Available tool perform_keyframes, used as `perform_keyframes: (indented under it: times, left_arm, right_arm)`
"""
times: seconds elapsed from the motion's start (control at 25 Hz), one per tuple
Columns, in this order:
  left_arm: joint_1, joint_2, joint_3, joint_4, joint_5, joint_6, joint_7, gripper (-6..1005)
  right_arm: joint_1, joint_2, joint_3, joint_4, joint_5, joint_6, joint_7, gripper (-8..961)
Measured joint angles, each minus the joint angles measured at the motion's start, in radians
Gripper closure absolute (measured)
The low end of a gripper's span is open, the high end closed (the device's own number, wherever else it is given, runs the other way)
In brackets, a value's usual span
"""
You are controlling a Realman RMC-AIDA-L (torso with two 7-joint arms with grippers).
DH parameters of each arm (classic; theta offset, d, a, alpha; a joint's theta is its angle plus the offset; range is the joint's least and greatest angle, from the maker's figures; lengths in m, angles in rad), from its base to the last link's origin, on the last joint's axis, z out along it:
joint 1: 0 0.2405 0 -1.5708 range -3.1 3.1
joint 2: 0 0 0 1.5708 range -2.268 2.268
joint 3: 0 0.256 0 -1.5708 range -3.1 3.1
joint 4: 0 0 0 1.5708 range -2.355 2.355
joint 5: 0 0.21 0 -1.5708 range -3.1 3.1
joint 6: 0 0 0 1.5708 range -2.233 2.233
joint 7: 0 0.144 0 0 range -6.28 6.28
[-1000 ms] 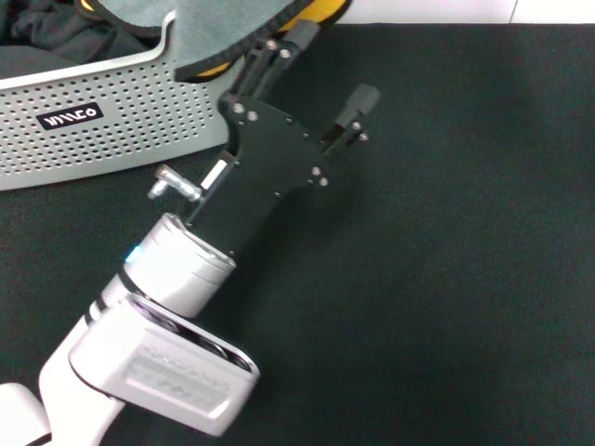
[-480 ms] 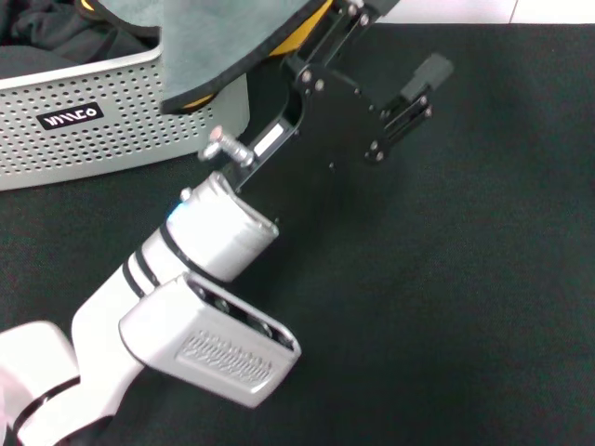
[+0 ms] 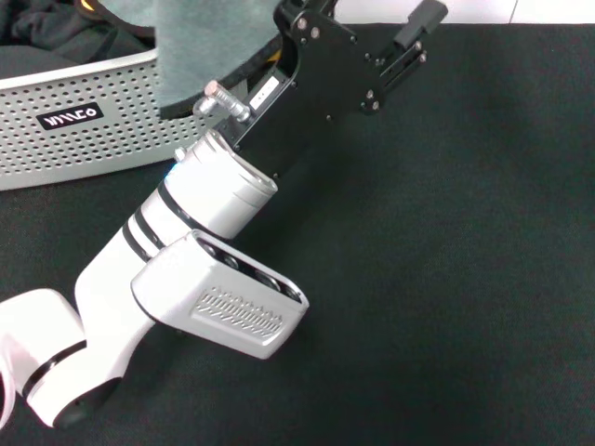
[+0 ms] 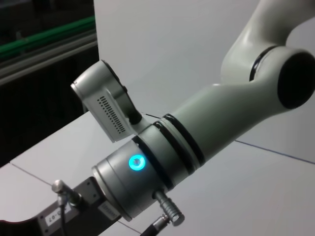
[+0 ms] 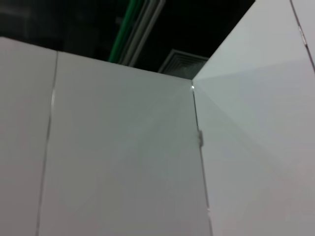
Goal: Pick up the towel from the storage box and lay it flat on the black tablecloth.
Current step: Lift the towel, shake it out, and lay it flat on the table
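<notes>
One storage box (image 3: 84,139) stands at the far left of the head view on the black tablecloth (image 3: 446,279), which covers the worktop across the rest of the scene. The box is pale grey plastic with rows of small round holes in its wall and a curved rim. Inside it, dark fabric (image 3: 46,37) lies bunched against the back, and a small patch of yellow-orange shows at the top edge behind it. A small black label (image 3: 72,118) on the box wall carries a white logo; the letters are stylised and cannot be read with certainty.

The towel (image 3: 209,51) hangs over the right end of the box, grey face towards the camera, with a thin dark hem along its lower edge and a sliver of yellow-orange beside the arm. It is raised above the rim, draping down in front of the box wall.

The left arm reaches diagonally from the lower left towards the top centre, its white links leading to a black wrist plate. The left gripper (image 3: 372,19) sits at the top edge of the view, just right of the towel; one finger (image 3: 423,20) juts out to the right, apart from the cloth, and the gripper is open, not gripping the towel.

The right arm appears in the left wrist view, bent at the elbow, with a lit blue ring on one joint.
</notes>
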Motion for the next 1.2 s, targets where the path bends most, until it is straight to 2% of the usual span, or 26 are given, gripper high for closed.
perform_keyframes:
  times: [0.36, 1.2]
  left_arm:
    - [-0.007, 0.000, -0.009, -0.007, 0.000, -0.056, 0.083, 276]
    - [0.031, 0.000, -0.131, -0.061, -0.020, -0.071, 0.131, 286]
  right_arm:
    - [-0.003, 0.000, -0.026, -0.005, 0.049, -0.048, 0.002, 946]
    - [-0.077, 0.000, -0.031, -0.027, 0.096, -0.149, 0.004, 946]
